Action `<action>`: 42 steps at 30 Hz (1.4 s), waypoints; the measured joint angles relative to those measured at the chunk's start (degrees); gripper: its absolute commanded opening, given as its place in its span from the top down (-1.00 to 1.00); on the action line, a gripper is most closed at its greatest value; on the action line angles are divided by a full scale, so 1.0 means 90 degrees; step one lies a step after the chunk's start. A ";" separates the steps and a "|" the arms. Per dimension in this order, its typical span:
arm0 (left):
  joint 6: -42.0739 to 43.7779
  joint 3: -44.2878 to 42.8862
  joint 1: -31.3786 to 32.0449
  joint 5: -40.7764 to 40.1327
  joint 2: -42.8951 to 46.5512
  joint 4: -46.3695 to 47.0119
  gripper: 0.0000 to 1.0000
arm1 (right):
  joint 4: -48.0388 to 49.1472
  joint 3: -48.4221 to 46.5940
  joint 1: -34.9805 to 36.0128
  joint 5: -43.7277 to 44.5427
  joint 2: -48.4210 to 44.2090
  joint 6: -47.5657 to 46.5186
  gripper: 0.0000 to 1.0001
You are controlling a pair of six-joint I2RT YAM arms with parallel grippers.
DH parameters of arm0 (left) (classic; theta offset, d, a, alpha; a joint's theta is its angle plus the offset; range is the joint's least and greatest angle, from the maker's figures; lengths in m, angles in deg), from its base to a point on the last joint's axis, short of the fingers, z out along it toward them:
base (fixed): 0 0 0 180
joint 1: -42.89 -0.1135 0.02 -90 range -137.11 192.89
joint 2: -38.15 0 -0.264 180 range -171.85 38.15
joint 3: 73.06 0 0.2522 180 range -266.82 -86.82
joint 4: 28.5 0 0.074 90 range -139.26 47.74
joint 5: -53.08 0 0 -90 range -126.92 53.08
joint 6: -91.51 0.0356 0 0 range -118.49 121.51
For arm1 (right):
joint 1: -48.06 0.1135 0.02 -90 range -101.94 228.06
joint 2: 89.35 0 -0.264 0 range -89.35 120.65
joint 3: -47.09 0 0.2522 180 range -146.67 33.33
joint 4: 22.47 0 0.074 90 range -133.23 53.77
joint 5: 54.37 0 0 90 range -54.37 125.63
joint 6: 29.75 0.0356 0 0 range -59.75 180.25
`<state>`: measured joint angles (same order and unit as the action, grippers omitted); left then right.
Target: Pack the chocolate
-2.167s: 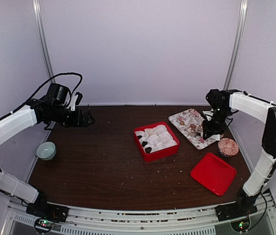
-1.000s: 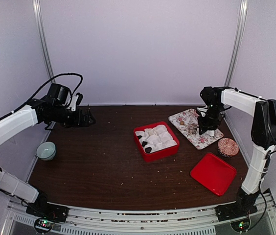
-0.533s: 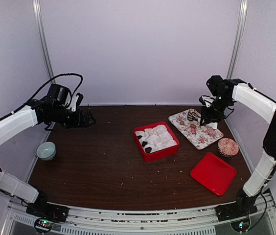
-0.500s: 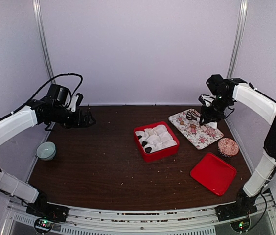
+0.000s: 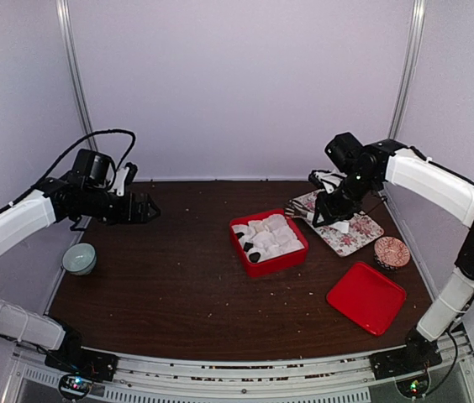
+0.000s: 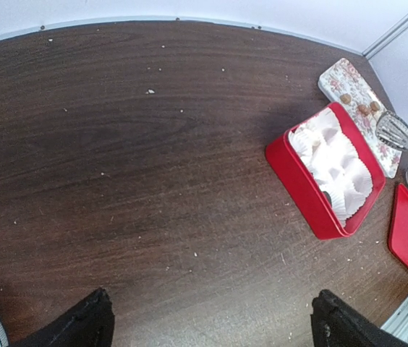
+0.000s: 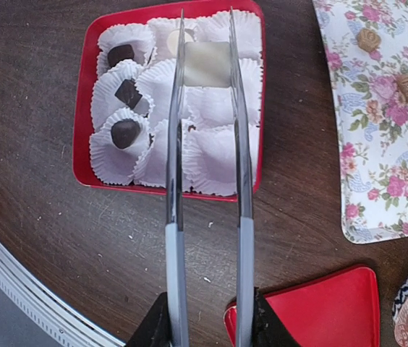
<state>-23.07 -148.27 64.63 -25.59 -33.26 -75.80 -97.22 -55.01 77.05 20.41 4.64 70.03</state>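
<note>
Above the far side of the red box, the right gripper is closed on a pair of metal tongs. The tips of the tongs pinch a pale square piece of chocolate. The box stands near the middle of the worktop, a little toward the right edge, and it is filled with white paper cups. Three dark chocolates lie in separate cups along the side of the box that faces the left edge. Three tan chocolates rest on the flowered tray, which lies by the far right corner, near the box. A red lid lies flat near the right edge, and a round patterned bowl sits between the lid and the tray. The left gripper hangs over the far left part of the worktop with its fingers spread wide and nothing between them. A small bowl stands at the left edge.
</note>
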 measured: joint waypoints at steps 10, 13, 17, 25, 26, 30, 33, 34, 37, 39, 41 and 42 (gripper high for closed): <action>-0.0053 0.0012 0.0000 -0.0010 0.0019 -0.0002 -0.95 | 0.0323 0.0012 0.0464 -0.0177 0.0758 0.0092 0.43; -0.0075 0.0012 0.0000 -0.0017 0.0017 -0.0002 -0.96 | 0.0328 0.0010 0.0495 -0.0197 0.0935 0.0066 0.42; -0.0109 0.0012 0.0000 -0.0019 -0.0019 0.0000 -0.95 | 0.0338 -0.0034 0.0522 -0.0223 0.1098 0.0029 0.38; -0.0214 0.0012 0.0000 -0.0017 -0.0172 0.0010 -0.95 | 0.0333 -0.0080 0.0597 -0.0338 0.1166 -0.0070 0.26; -0.0221 0.0012 0.0000 -0.0017 -0.0187 0.0012 -0.95 | 0.0321 -0.0117 0.0597 -0.0340 0.1180 -0.0080 0.24; -0.0243 0.0012 0.0000 -0.0010 -0.0231 0.0046 -0.96 | 0.0301 -0.0284 0.0597 -0.0338 0.1212 -0.0109 0.20; -0.0245 0.0012 0.0000 0.0000 -0.0265 0.0063 -0.95 | 0.0279 -0.0376 0.0597 -0.0333 0.1212 -0.0114 0.21; -0.0248 0.0012 0.0000 0.0000 -0.0270 0.0063 -0.95 | 0.0267 -0.0401 0.0597 -0.0328 0.1212 -0.0114 0.21; -0.0248 0.0010 0.0000 0.0005 -0.0279 0.0063 -0.95 | 0.0228 -0.0452 0.0588 -0.0301 0.1197 -0.0109 0.21; -0.0245 0.0005 0.0000 0.0007 -0.0279 0.0068 -0.95 | 0.0204 -0.0454 0.0527 -0.0287 0.1127 -0.0092 0.21; -0.0243 0.0005 0.0000 0.0012 -0.0279 0.0075 -0.96 | 0.0168 -0.0447 0.0440 -0.0279 0.0984 -0.0080 0.21; -0.0243 0.0005 0.0000 0.0019 -0.0279 0.0075 -0.95 | 0.0155 -0.0437 0.0362 -0.0274 0.0879 -0.0068 0.20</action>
<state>-25.25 -148.22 64.63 -25.41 -35.78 -75.12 -95.83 -58.94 80.31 17.94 12.56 69.42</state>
